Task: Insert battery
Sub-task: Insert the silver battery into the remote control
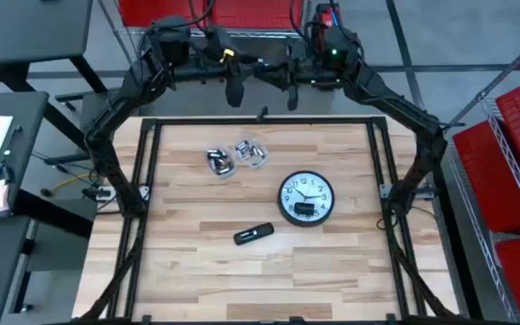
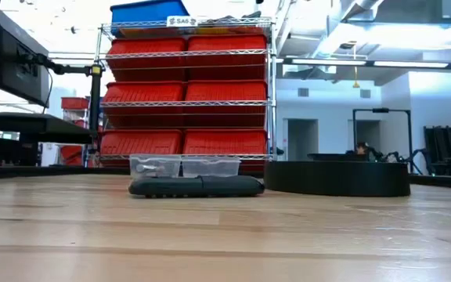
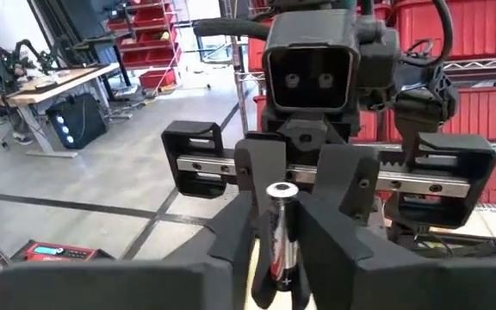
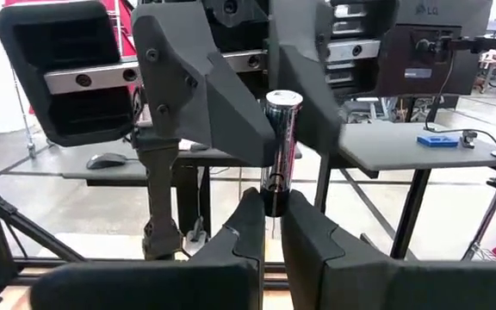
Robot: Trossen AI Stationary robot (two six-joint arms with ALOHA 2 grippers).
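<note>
On the near half of the table lie a dark remote-like device (image 1: 254, 234) and a clock (image 1: 306, 199), with 2 clear trays of cells (image 1: 236, 156) just beyond them. Above the far edge the left gripper (image 1: 233, 93) and right gripper (image 1: 292, 93) meet tip to tip, each narrowed onto 1 end of the same battery (image 4: 281, 146). This looks like a handover, so next 1 grip must let go before the other carries the cell down.
</note>
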